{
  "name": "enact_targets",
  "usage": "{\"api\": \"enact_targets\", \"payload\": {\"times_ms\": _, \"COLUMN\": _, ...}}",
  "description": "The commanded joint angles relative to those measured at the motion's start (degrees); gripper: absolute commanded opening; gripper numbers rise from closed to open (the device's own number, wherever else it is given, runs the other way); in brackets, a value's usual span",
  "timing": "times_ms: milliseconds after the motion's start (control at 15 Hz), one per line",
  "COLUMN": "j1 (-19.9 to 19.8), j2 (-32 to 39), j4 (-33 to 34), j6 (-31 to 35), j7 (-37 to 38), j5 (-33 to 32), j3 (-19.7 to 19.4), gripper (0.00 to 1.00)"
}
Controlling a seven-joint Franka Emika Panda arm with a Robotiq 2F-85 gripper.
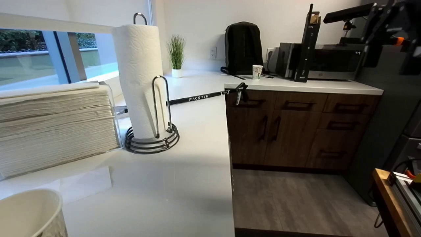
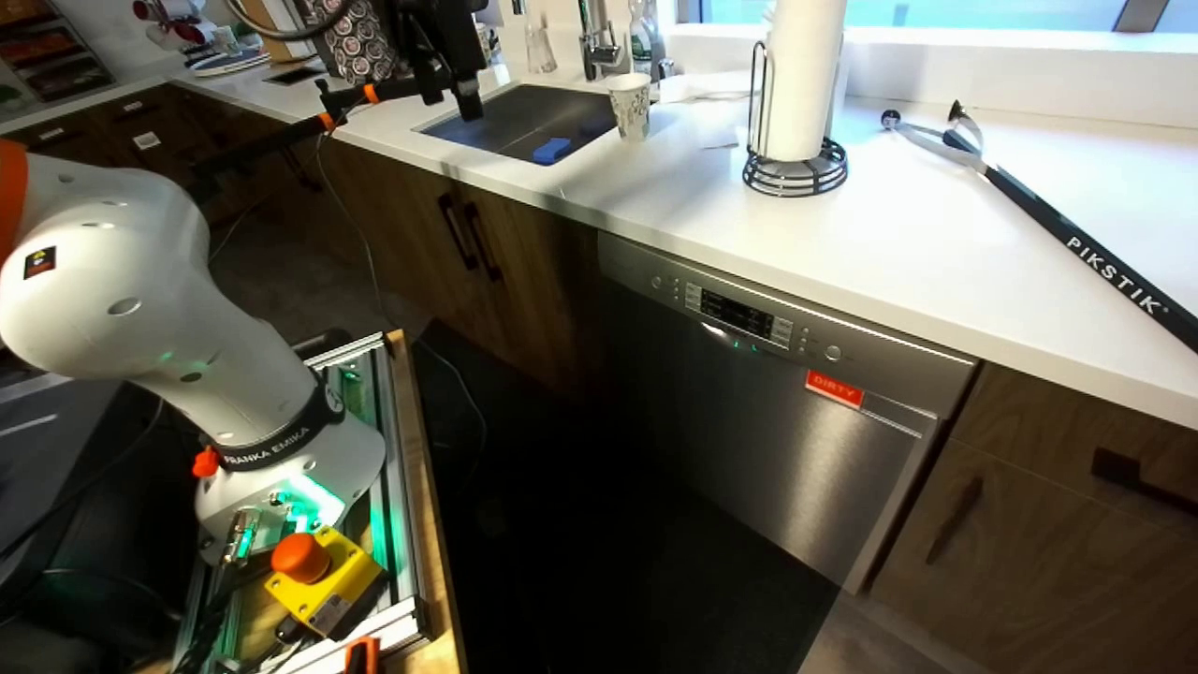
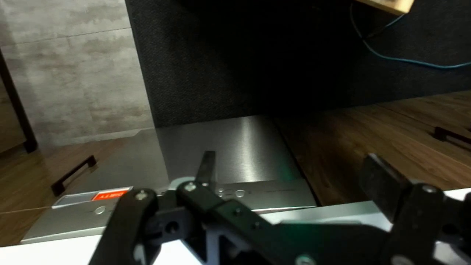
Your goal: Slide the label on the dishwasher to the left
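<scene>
The claw (image 3: 292, 169) is held released, its fingers (image 3: 386, 187) spread wide with open air between them. In the wrist view, the edge of the counter (image 3: 48, 254) is seen aslant beneath the claw, with the dishwasher (image 3: 235, 147) past the fingers. Open room is left over the mat (image 3: 206, 73) ahead of the claw, bounded at far right by a table (image 3: 392, 5). The label (image 2: 834, 388), red and marked DIRTY, is placed on the dishwasher at the lower edge of the panel (image 2: 749, 314), well apart from the claw and, in the wrist view, left of both fingers. Farther left a handle (image 3: 73, 173) is seen; to the claw's right a cable (image 3: 415, 62) is trailed. In an exterior view, a cup (image 2: 629, 108), a roll (image 2: 800, 84) and a grabber (image 2: 1076, 234) are seen on the counter right of the claw. The counter is white, the mat dark, the floor (image 3: 81, 84) grey. By the wall (image 1: 197, 19), left of the claw in an exterior view, a backpack (image 1: 243, 49) is shown.
</scene>
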Motion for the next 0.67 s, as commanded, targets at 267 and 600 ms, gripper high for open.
{"api": "enact_targets", "payload": {"times_ms": 267, "j1": -5.12, "j2": -0.26, "j4": -9.68, "j6": 11.84, "j7": -6.00, "j5": -3.79, "j3": -8.33, "gripper": 1.00}}
{"api": "enact_targets", "payload": {"times_ms": 600, "j1": -6.23, "j2": 0.84, "j4": -11.72, "j6": 15.96, "j7": -8.45, "j5": -4.44, "j3": -10.37, "gripper": 1.00}}
